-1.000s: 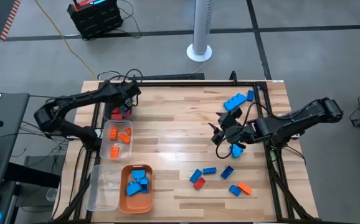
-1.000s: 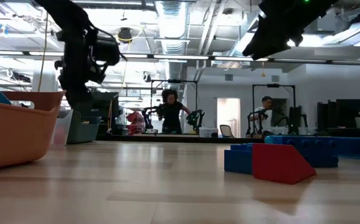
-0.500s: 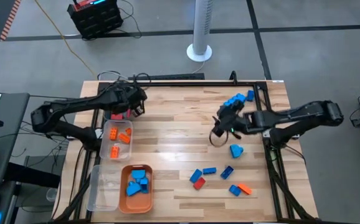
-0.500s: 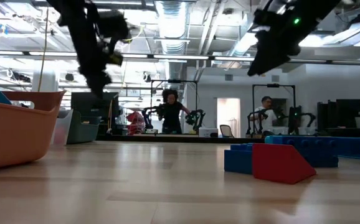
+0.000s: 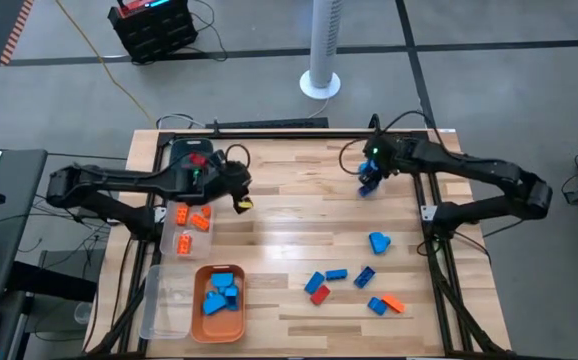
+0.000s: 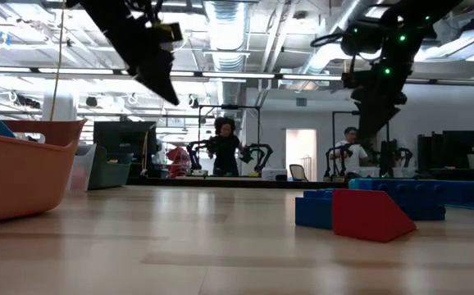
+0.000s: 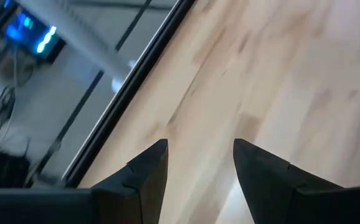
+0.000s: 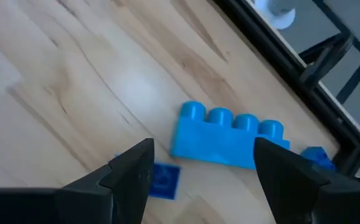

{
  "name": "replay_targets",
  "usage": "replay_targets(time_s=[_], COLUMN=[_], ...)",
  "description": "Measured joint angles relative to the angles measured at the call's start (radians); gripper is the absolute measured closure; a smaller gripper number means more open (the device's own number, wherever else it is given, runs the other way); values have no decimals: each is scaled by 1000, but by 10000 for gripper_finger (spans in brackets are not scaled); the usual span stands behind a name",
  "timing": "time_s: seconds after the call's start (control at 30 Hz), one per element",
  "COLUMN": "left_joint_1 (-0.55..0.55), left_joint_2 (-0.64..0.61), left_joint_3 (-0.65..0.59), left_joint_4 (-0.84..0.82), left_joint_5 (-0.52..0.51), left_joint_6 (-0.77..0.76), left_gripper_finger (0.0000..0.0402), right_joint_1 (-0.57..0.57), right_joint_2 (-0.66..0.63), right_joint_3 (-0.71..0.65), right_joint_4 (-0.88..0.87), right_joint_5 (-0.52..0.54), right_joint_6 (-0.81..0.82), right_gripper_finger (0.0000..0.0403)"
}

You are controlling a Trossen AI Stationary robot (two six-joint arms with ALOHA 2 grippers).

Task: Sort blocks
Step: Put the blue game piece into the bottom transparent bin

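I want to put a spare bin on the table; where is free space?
The table is bare in the middle, between the bins and the loose blocks. Its front centre, beside the orange tray, is also free. Crowded: the left bin column, the right front, and the far right corner by the right tool.

A grey floor, crossed by dark seams, is seen around the wooden table. A white ribbed column on a round base is set just behind the table. A black box with trailing cables is placed on the floor farther back. In the low view, exposed ceiling ducts and strip lights are shown. Two people are seen far back, beside a white doorway.
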State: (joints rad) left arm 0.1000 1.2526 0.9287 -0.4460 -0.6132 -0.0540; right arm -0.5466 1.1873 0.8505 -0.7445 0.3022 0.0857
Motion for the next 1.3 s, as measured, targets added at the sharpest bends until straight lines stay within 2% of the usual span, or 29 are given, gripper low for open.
replay_targets(time_s=[0.23,0.33,0.53,0.77,1.0,1.13,1.3], left_joint_1=[-71,-87,-89,-88,-96,-126,-156], left_joint_2=[0,1,0,0,-5,-31,-51], left_joint_3=[-14,-29,-32,-32,-33,-34,-34], left_joint_4=[15,12,11,7,-112,-207,-224], left_joint_5=[-2,-21,-37,-37,-37,-37,-37], left_joint_6=[4,6,12,21,8,-24,-21], left_gripper_finger=[223,223,223,223,223,223,223], right_joint_1=[-14,35,175,275,224,192,183], right_joint_2=[112,174,304,487,611,632,633], right_joint_3=[48,48,55,182,253,254,219], right_joint_4=[-182,-246,-236,-303,-326,-351,-316], right_joint_5=[-20,-46,-46,15,15,15,14], right_joint_6=[-201,-263,-392,-474,-564,-568,-617], right_gripper_finger=[123,123,123,123,123,123,123])
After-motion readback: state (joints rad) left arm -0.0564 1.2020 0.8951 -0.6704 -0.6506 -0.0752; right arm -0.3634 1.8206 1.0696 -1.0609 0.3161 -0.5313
